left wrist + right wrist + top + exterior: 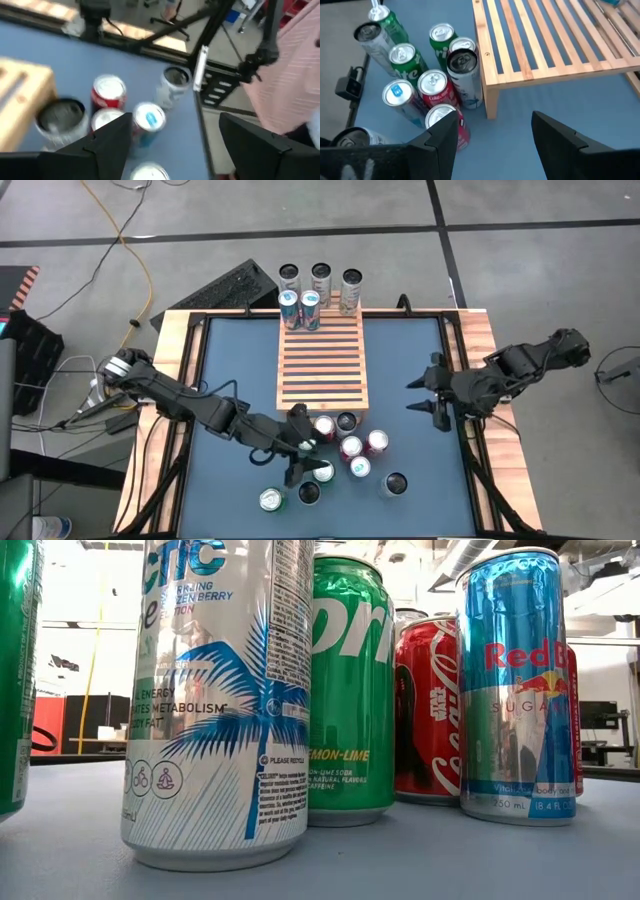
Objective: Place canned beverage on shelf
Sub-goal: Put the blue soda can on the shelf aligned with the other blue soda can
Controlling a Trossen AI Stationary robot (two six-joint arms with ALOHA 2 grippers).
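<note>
The shelf [322,360] is a slatted wooden rack in the middle of the blue table, with two blue-and-silver cans [300,310] standing at its far end. Several canned beverages [350,450] stand in a cluster off the shelf's near end; in the low view they are seen close up [350,690]. My left gripper [306,446] hovers at the cluster's left side, open [175,150], with nothing between its fingers. My right gripper [428,395] hangs open [492,145] to the right of the shelf, and it too holds nothing.
Three more cans [321,278] stand on the shelf's far end, near a black wedge-shaped box on the floor. A single can [395,484] and a green-topped can [272,500] stand apart at the near side. A wooden frame [175,380] borders the table. Someone in a pink garment [295,75] stands beside the table.
</note>
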